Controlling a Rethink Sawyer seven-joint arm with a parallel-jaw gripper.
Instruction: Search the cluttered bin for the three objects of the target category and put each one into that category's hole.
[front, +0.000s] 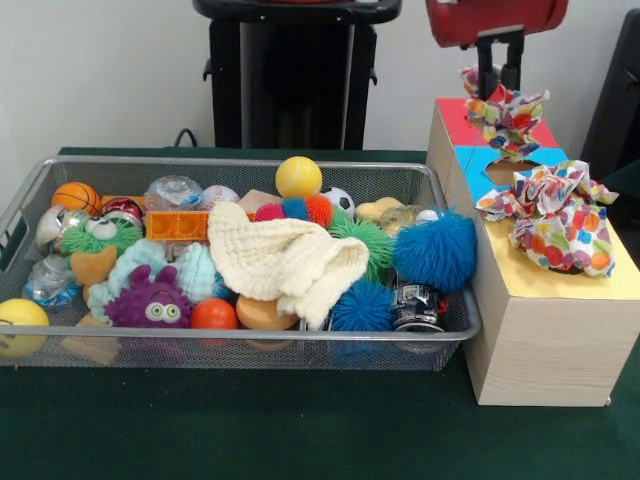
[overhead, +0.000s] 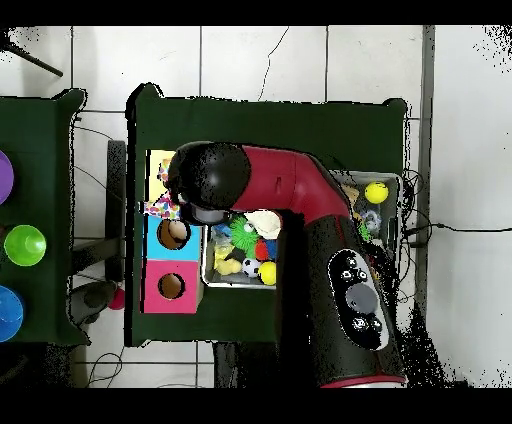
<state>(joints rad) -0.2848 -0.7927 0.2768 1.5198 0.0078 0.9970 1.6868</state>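
Note:
The wire mesh bin (front: 240, 330) is full of balls and toys. My gripper (front: 500, 78) hangs at the top right, shut on a printed cloth piece (front: 506, 118) that dangles above the blue and red parts of the wooden box (front: 545, 340). This cloth also shows in the overhead view (overhead: 160, 208), at the edge between the yellow and blue tops. One more printed cloth piece lies bunched on the yellow top (front: 530, 275) and hides its hole. In the overhead view my arm (overhead: 300, 200) covers the gripper and most of the yellow top (overhead: 158, 160).
A cream knitted cloth (front: 285, 260) lies across the middle of the bin, among spiky balls, a yellow ball (front: 298, 177) and a purple monster toy (front: 150, 300). The blue top's hole (overhead: 173, 233) and the red top's hole (overhead: 171, 286) are open. The bin's rim stands against the box.

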